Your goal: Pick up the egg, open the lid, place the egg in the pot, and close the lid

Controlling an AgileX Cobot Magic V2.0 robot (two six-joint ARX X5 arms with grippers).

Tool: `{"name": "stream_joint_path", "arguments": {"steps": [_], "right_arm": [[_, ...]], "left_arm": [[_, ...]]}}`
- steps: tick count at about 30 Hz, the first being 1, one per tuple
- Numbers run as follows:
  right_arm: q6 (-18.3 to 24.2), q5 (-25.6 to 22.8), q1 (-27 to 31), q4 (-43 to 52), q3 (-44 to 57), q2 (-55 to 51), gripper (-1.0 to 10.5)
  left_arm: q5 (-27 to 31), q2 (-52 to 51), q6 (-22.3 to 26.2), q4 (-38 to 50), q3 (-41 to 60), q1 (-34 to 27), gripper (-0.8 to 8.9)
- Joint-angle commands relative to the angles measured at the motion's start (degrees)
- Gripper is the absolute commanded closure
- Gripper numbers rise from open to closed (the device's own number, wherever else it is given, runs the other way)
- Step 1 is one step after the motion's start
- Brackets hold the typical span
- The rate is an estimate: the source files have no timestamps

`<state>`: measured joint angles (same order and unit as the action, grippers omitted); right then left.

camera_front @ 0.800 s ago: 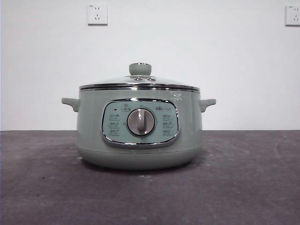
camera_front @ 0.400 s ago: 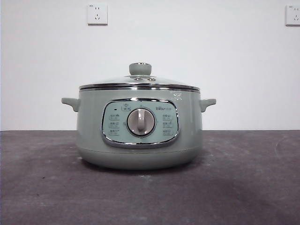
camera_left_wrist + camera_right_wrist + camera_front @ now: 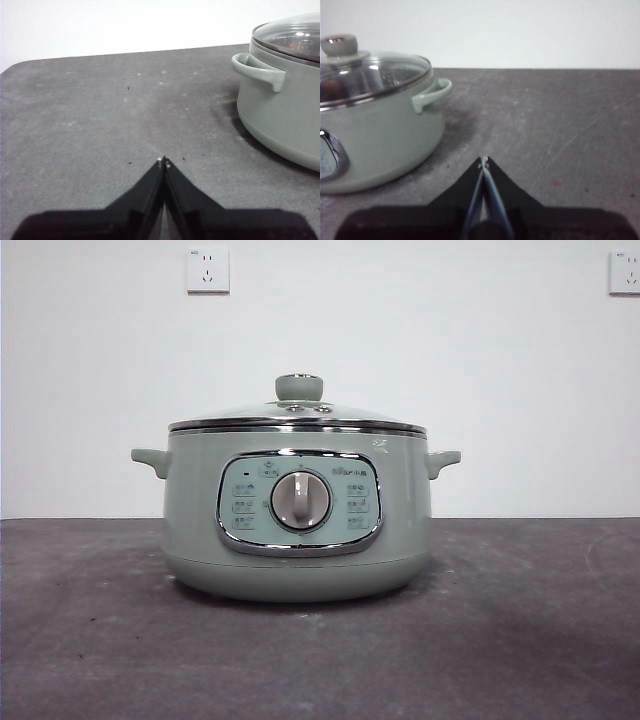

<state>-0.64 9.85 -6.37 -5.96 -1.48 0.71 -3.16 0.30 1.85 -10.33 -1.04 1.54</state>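
Note:
The pale green pot [image 3: 300, 540] stands upright at the middle of the dark table, its dial facing the front view. The glass lid [image 3: 298, 412] with its green knob [image 3: 299, 387] sits shut on the rim. My left gripper [image 3: 163, 161] is shut and empty, low over the table, a little way off from the pot's [image 3: 280, 115] side handle [image 3: 260, 70]. At the pot's [image 3: 380, 135] other side my right gripper [image 3: 483, 161] is shut and empty too. Through the lid [image 3: 375, 75] a dim brown patch [image 3: 327, 89] shows; I cannot tell whether it is the egg.
Bare grey tabletop [image 3: 520, 640] lies on both sides of the pot and in front of it. A white wall with two sockets [image 3: 207, 270] closes the back. Neither arm shows in the front view.

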Motion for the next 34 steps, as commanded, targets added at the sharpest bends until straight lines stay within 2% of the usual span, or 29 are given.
{"name": "stream_joint_path", "arguments": {"steps": [1, 6, 10, 34], "right_arm": [[-1.42, -1.49, -0.02, -0.66, 1.16, -0.68, 9.5], [-1.64, -3.04, -0.02, -4.11, 1.16, -0.66, 9.5], [-4.07, -2.78, -0.04, -3.93, 1.16, -0.68, 9.5], [-4.00, -2.78, -0.02, -3.93, 1.14, -0.66, 9.5]], "left_arm": [[0.09, -0.20, -0.55, 0.15, 0.85, -0.17, 8.17], [0.07, -0.20, -0.55, 0.15, 0.85, -0.17, 8.17], [0.09, -0.20, -0.55, 0.15, 0.85, -0.17, 8.17], [0.09, -0.20, -0.55, 0.15, 0.85, -0.17, 8.17]]}}
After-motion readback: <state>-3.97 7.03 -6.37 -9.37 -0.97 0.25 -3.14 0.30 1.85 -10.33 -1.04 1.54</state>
